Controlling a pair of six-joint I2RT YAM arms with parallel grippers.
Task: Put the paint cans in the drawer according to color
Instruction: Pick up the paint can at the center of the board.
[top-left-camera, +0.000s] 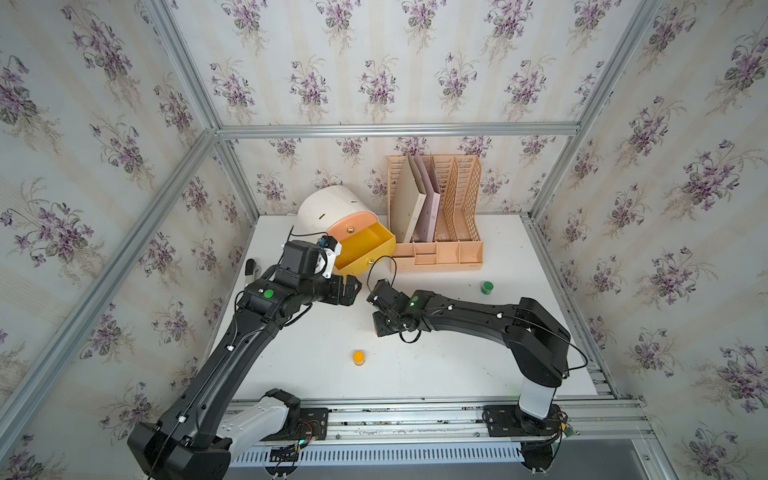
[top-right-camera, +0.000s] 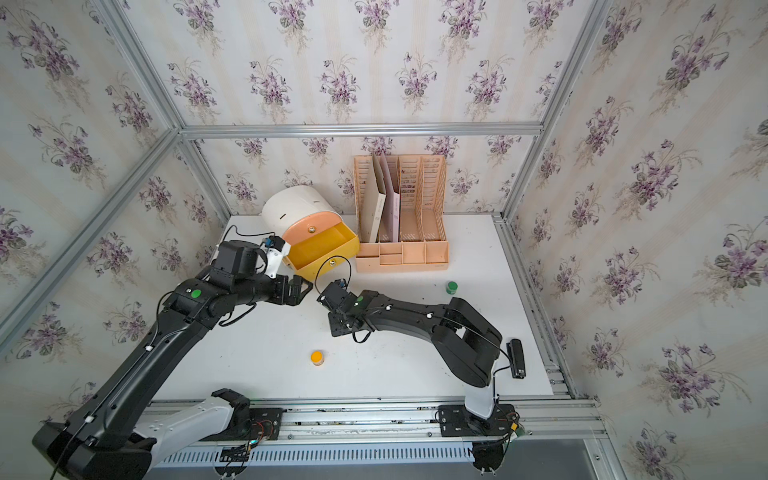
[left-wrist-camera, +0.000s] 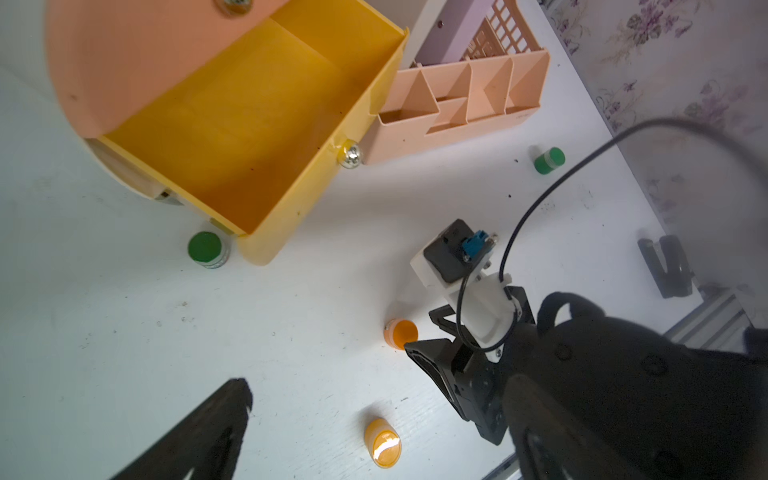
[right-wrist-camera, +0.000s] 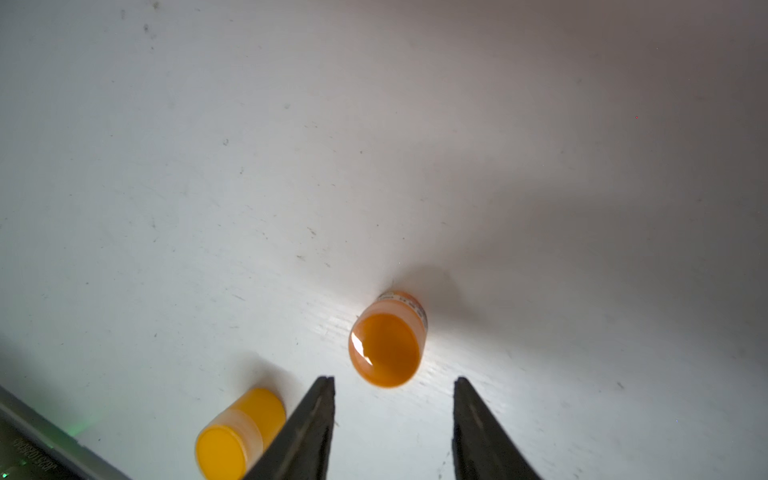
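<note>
Both top views give up only one orange paint can (top-left-camera: 358, 357), low centre, and one green can (top-left-camera: 487, 286) at right. The left wrist view adds a glossy green-lidded can (left-wrist-camera: 205, 248) just beside the corner of the open yellow plastic drawer (left-wrist-camera: 291, 216). In the right wrist view the right gripper (right-wrist-camera: 394, 379) stands parted and empty, a second orange can (right-wrist-camera: 386, 340) just past its tapered tips. The left gripper (top-left-camera: 352, 292) gapes wide, holding nothing
</note>
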